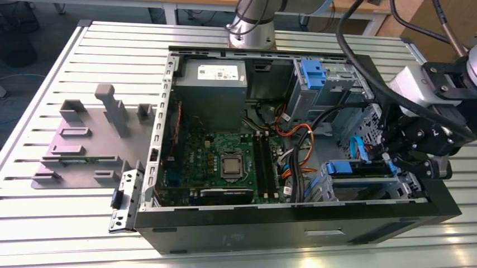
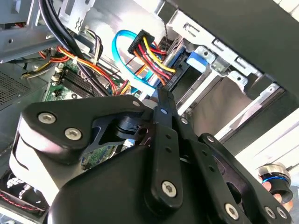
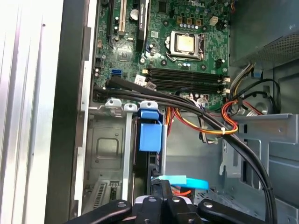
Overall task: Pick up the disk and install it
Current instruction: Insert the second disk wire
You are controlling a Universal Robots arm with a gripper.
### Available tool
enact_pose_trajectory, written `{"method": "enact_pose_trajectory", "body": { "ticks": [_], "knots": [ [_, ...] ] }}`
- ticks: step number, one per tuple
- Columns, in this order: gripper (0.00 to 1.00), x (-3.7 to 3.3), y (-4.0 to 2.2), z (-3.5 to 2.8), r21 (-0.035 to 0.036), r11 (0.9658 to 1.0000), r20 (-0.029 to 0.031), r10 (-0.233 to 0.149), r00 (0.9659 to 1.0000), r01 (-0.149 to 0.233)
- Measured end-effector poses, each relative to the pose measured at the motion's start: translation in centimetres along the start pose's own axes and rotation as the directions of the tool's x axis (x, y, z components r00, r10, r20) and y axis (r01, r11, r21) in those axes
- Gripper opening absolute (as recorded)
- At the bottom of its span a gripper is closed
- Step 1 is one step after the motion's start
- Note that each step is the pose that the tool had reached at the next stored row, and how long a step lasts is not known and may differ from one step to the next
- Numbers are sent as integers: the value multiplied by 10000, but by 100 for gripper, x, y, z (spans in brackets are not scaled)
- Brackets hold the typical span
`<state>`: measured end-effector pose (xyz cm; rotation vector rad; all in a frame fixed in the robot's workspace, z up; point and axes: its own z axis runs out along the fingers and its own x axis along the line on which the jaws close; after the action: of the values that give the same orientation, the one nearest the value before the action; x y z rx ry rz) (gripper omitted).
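The disk sits in the drive bay at the front right corner of the open computer case, its blue carrier rail facing up. In the first wrist view the disk stands on edge between the bay's metal walls, blue tab at its end. My gripper hangs over the bay's right end. In both wrist views its black fingers meet in a narrow tip, shut. That tip is right at the disk's cabled end, beside a blue data cable and a red-yellow power plug.
The case lies on a slatted metal table with its motherboard exposed. A grey power-supply box fills the far corner; another blue caddy clip sits in the far bay. A grey fixture stands on the exterior view's left. Black cables cross the case.
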<state>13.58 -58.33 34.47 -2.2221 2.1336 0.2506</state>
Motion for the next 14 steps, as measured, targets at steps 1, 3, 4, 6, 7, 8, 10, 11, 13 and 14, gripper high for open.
{"method": "enact_pose_trajectory", "body": {
  "ticks": [1, 3, 4, 6, 7, 8, 10, 11, 13, 14],
  "knots": [
    [11, 1, -30, -1, -58, 10000, 3, 9, 10000, -9],
    [11, 3, -85, -5, -156, 9999, 8, 24, 10000, -24],
    [11, 4, -100, -7, -174, 9998, 8, 27, 10000, -26],
    [11, 3, -105, -15, -175, 9998, 6, 28, 10000, -28],
    [11, 1, -105, -27, -175, 9998, 8, 28, 10000, -28],
    [11, -2, -103, -48, -175, 9998, 9, 28, 10000, -28],
    [11, -11, -100, -101, -175, 9998, 7, 27, 10000, -27],
    [11, -15, -98, -131, -176, 9998, 8, 27, 10000, -27],
    [11, -26, -93, -197, -176, 9998, 9, 27, 10000, -27],
    [11, -30, -91, -226, -176, 9998, 9, 27, 10000, -26]
  ]
}}
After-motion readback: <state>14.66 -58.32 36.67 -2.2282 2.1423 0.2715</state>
